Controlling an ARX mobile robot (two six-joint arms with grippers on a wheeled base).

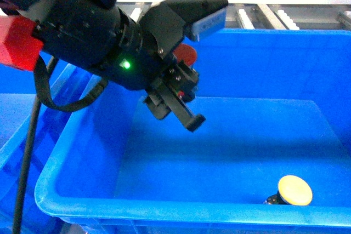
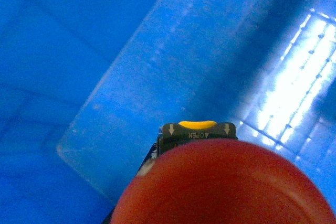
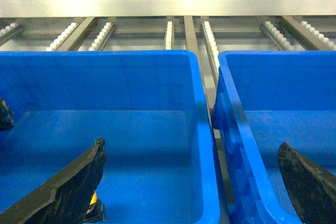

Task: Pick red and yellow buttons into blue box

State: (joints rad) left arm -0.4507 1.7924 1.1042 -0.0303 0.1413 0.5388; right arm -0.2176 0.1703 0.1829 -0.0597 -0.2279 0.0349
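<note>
The blue box fills the head view. On its floor near the front right lies the yellow button, on its side. My left gripper hangs over the box's left half, shut on the red button. In the left wrist view the red cap fills the bottom, its dark base beyond it and the box floor below; the fingers are hidden. In the right wrist view my right gripper stands open and empty above the box's right rim. A sliver of the yellow button shows by its left finger.
A second blue crate stands close to the right of the box, with a narrow gap between them. Another blue container lies to the left. A roller conveyor runs behind. My left arm's cable hangs at the left.
</note>
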